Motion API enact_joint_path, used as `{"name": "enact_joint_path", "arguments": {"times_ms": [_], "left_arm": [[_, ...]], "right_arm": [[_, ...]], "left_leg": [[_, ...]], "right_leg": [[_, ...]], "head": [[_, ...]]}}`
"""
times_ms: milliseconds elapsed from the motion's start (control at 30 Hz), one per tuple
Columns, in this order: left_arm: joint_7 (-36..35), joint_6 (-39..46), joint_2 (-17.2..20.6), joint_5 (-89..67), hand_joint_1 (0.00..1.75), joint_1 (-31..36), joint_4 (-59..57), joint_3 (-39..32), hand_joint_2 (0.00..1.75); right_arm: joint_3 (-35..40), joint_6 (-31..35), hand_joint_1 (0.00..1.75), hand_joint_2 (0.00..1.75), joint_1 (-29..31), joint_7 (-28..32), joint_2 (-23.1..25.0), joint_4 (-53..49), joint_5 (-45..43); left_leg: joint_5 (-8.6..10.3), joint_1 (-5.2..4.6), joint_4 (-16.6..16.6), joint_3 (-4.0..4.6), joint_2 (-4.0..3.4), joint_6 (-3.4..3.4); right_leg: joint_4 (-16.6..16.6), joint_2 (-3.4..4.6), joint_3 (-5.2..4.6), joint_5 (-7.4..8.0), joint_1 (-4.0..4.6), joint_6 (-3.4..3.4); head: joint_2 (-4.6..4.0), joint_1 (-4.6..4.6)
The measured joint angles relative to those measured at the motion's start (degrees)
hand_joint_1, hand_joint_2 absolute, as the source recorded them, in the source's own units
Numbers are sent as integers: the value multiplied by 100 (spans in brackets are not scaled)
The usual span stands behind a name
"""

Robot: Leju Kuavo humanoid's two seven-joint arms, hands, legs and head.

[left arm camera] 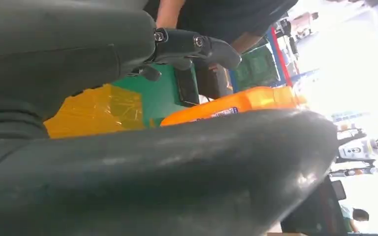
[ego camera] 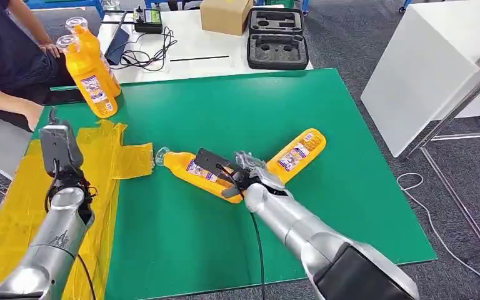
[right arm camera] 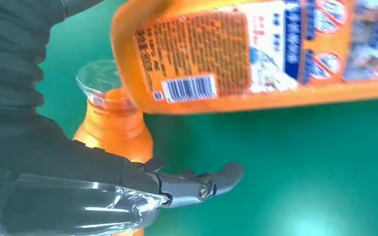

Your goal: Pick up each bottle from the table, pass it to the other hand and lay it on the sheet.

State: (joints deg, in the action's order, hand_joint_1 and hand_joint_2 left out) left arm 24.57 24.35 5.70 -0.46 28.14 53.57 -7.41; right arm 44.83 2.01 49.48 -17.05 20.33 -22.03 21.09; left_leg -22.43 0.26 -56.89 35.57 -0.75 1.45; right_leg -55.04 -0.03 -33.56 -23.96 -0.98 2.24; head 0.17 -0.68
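The right hand is spread over the nearer lying bottle, beside the sheet, for pickup; the left hand is held open above the sheet, apparently to receive.

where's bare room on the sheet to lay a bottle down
The yellow sheet is mostly bare; the left arm hangs over its middle. The green mat near the robot is also free. It is crowded mid-mat, where the right hand meets two lying bottles, and at the far-left corner with two standing bottles.
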Motion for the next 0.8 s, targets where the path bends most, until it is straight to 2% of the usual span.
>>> {"name": "enact_joint_path", "arguments": {"times_ms": [267,300,800], "left_arm": [[-22,-55,-111,-74,0,1,11,50,0],[-28,-57,-125,-76,0,0,17,68,0],[-46,-70,-210,-74,0,-1,17,103,0]], "right_arm": [[223,-205,0,175,-80,-170,0,131,133],[253,-221,175,175,-86,-183,0,146,138],[387,-310,175,175,-80,-258,-2,319,188]], "left_leg": [[0,-1,0,1,0,0],[0,-1,0,1,0,0],[0,0,0,0,0,0]], "right_leg": [[0,0,0,0,-1,0],[0,0,0,0,0,0],[0,0,1,0,0,0]], "head": [[0,-2],[0,0],[0,0]]}}
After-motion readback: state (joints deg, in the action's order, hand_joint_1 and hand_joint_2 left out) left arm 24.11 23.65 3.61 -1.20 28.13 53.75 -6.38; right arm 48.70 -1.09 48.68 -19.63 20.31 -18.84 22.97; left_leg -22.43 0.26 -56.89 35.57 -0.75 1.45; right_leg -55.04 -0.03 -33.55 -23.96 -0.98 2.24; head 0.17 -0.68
